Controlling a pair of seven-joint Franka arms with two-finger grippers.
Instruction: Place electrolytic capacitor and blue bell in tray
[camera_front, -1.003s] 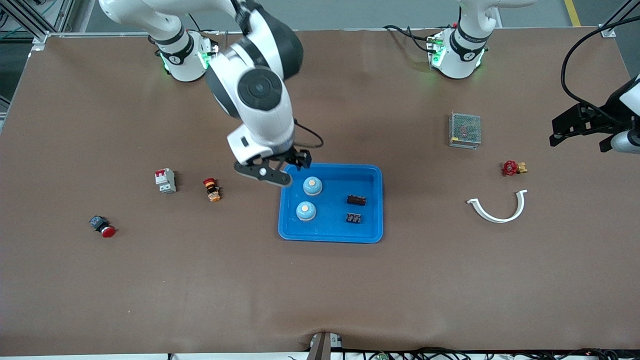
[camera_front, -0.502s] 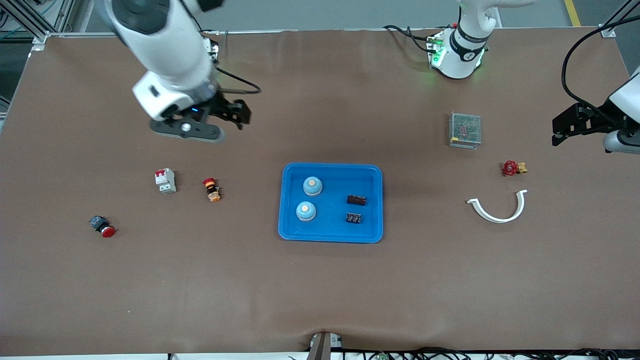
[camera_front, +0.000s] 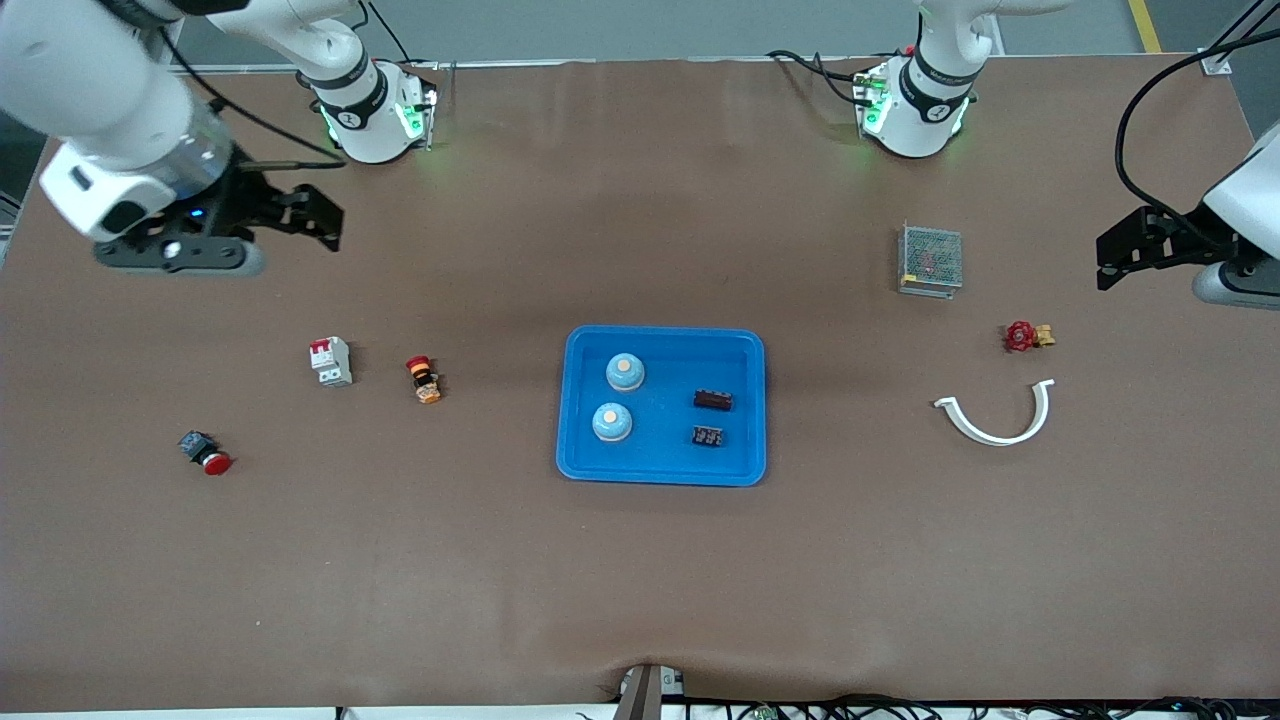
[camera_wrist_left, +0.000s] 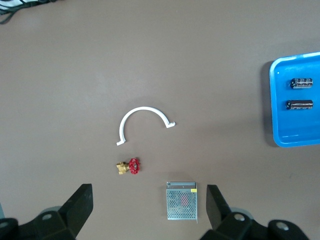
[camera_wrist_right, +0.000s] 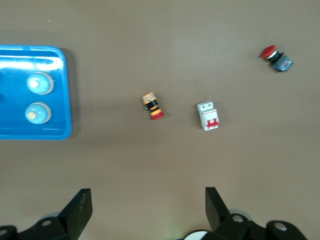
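Both pincers stand wide open and empty: the right pincer (camera_front: 300, 215) over bare table (camera_front: 640, 580) near its own end, the left pincer (camera_front: 1140, 250) likewise at its end. Two blue bells (camera_front: 625, 372) and two capacitors (camera_front: 712, 400) lie inside the tray (camera_front: 660, 475), apart from one another. Task judged complete. Risk: any further reach into the tray could knock a part out.

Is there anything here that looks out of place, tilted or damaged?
Nothing stands out. Two blue bells and two capacitors sit inside the tray, apart from each other. Both pincers are open and empty: right, left.
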